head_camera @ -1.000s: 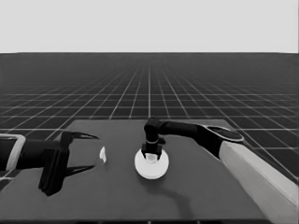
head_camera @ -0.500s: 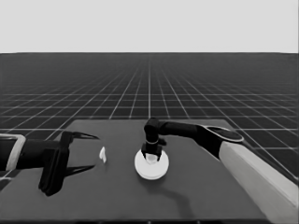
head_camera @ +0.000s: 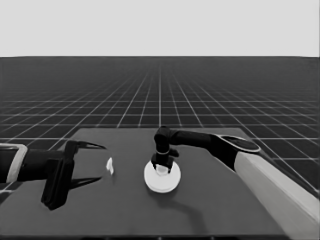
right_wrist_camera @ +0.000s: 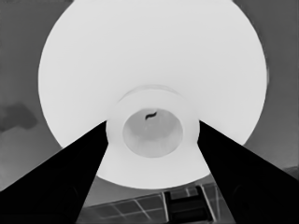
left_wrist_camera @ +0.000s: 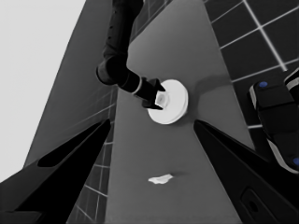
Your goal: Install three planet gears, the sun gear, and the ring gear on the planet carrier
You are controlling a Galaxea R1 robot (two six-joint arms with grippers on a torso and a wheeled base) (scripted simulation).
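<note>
Right tool (head_camera: 162,169) closed on the raised hub of the larger round part (head_camera: 161,178) at mid-counter (head_camera: 210,210); left tool (head_camera: 89,163) open, empty, beside thin white piece (head_camera: 110,166).

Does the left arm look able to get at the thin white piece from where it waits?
Probably yes: the thin white piece lies apart from the larger round part, just beyond the open left claw, nothing between.

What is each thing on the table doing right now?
Larger round part: flat on the table, raised middle up, no gears or smaller round part showing.
Right gripper: over the part's middle, fingers shut on the raised hub.
Thin white piece: lying loose on the table, untouched.
Left gripper: parked over the table's left end, open, holding nothing.
</note>
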